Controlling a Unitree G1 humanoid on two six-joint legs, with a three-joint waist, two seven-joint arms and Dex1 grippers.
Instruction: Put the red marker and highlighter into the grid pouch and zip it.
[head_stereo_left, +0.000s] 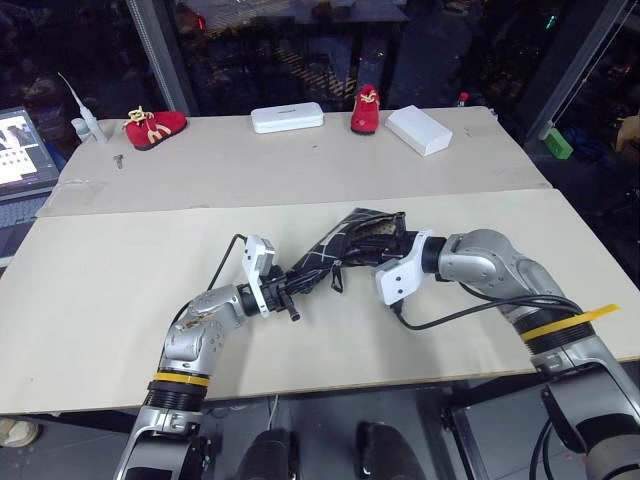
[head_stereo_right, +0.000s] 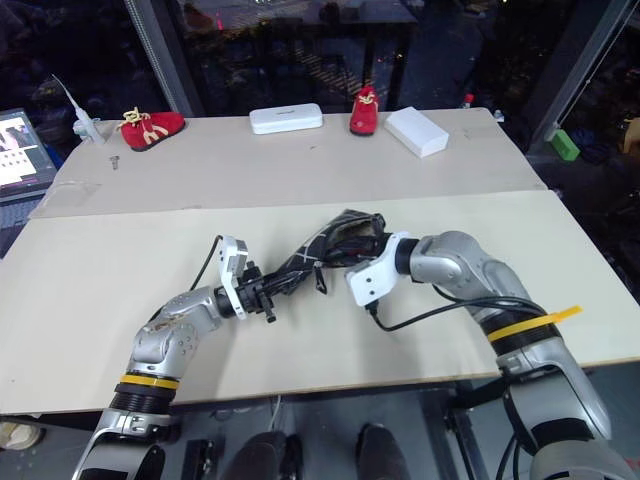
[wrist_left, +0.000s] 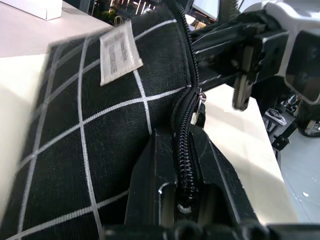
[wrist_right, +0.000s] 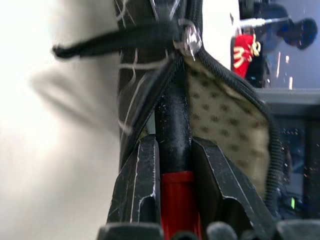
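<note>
Red marker (wrist_right: 175, 200) sits between our right gripper's (wrist_right: 176, 165) fingers, black barrel leading and red end trailing toward the wrist, its tip already poked into the open mouth of the grid pouch (head_stereo_left: 340, 250). We hold that pouch up off the counter (head_stereo_left: 120, 270), slung between our two arms near the middle of the scene. Our left gripper (wrist_left: 186, 165) has its fingers closed tight on the pouch's near-left end, right over the zipper line, with the white label showing just past them. In the right wrist view the dotted cream lining is exposed beside the barrel, and the zipper pull with its black strap sits at the end of the mouth, the strap hanging off to the side. So we judge the step in hand to be the marker's insertion, only partly done. Next we need to push the barrel deeper along the pouch, let the right fingers part so the marker drops inside, and keep the left grip steady so the mouth stays wide. We cannot make out the highlighter from here, so whether it is already inside the pouch we cannot tell. Zipping comes last. Far across the counter lie a white case (head_stereo_left: 287, 119), a white box (head_stereo_left: 419, 130) and two red shoes (head_stereo_left: 155, 127).
</note>
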